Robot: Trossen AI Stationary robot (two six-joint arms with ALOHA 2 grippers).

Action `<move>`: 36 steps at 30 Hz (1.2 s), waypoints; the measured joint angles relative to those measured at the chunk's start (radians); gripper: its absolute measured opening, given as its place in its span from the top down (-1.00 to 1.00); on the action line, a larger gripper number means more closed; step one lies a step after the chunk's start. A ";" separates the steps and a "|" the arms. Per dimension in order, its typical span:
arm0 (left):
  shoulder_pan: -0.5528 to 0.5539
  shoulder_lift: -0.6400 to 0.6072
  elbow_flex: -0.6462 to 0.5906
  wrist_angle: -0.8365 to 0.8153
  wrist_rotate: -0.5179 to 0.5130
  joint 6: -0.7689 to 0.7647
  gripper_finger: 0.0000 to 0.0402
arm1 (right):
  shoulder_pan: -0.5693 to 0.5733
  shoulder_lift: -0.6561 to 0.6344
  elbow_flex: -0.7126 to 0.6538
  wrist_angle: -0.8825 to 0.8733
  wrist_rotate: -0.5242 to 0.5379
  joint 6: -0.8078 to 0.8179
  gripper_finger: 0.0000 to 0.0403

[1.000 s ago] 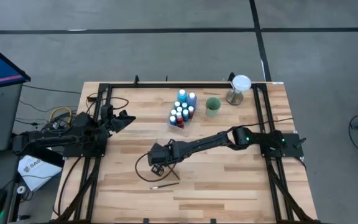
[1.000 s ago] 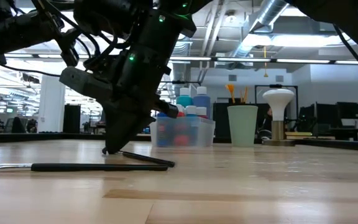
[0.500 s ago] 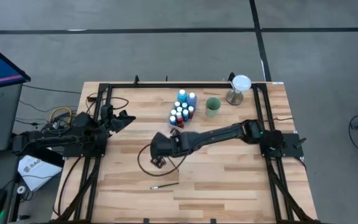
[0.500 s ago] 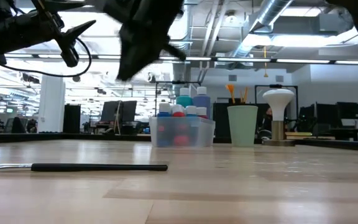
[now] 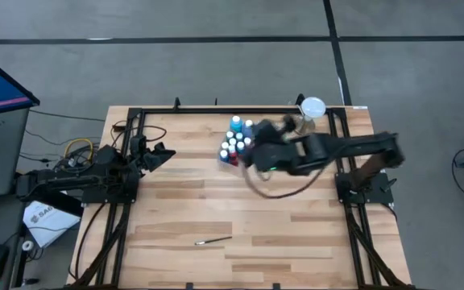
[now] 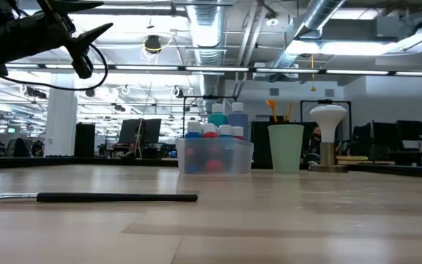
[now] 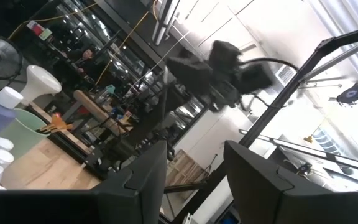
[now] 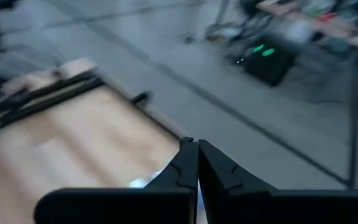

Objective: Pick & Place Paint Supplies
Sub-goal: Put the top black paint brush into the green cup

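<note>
White-capped paint bottles (image 5: 236,142) stand in a clear tray (image 6: 215,157) at the table's far middle. Next to it is the pale green cup (image 6: 286,147), with orange-tipped brushes (image 6: 277,110) standing in it. One dark paintbrush (image 5: 213,239) lies flat near the front edge. My right gripper (image 5: 252,153) hangs blurred high above the table beside the bottles, shut (image 8: 197,149). My left gripper (image 5: 166,154) waits at the table's left, raised and open (image 7: 191,168), with nothing between its fingers. My right gripper is shut on a thin paintbrush that it has taken off the table. Blur and the shut fingers (image 8: 185,163) hide the brush and the place of contact. Which part it has and how the brush hangs cannot be told.
A white lamp-shaped stand (image 5: 311,110) is at the far right corner. Black frame rails (image 5: 135,121) run along the table's left, right and far sides. Bare wood lies across the middle and front (image 5: 280,234).
My right gripper has risen steeply from the front middle of the table and swung toward the far right, to the bottles and cup, tipping from pointing down toward level. It has left the low view. The short brush that lay at its fingertips is gone from the table.
</note>
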 joint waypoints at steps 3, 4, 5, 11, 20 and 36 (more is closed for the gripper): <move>0.000 0.000 0.000 0.000 0.000 0.000 0.23 | 0.002 -0.149 -0.199 0.088 0.105 -0.003 1.00; 0.000 0.000 0.000 0.001 -0.002 0.000 0.23 | 0.000 -0.196 -0.270 0.127 0.129 -0.003 1.00; 0.000 0.000 0.000 0.001 -0.004 0.000 0.23 | -0.003 -0.241 -0.342 0.173 0.150 -0.003 1.00; 0.000 0.000 0.000 0.001 -0.009 0.022 0.23 | -0.064 -0.492 -0.789 0.573 0.204 -0.075 1.00; 0.000 0.000 0.000 0.001 -0.093 0.081 0.23 | -0.255 -0.665 -1.301 1.461 0.016 -0.472 1.00; 0.000 0.000 0.000 0.000 -0.100 0.083 0.23 | -0.544 -0.463 -1.425 1.761 -0.277 -0.548 1.00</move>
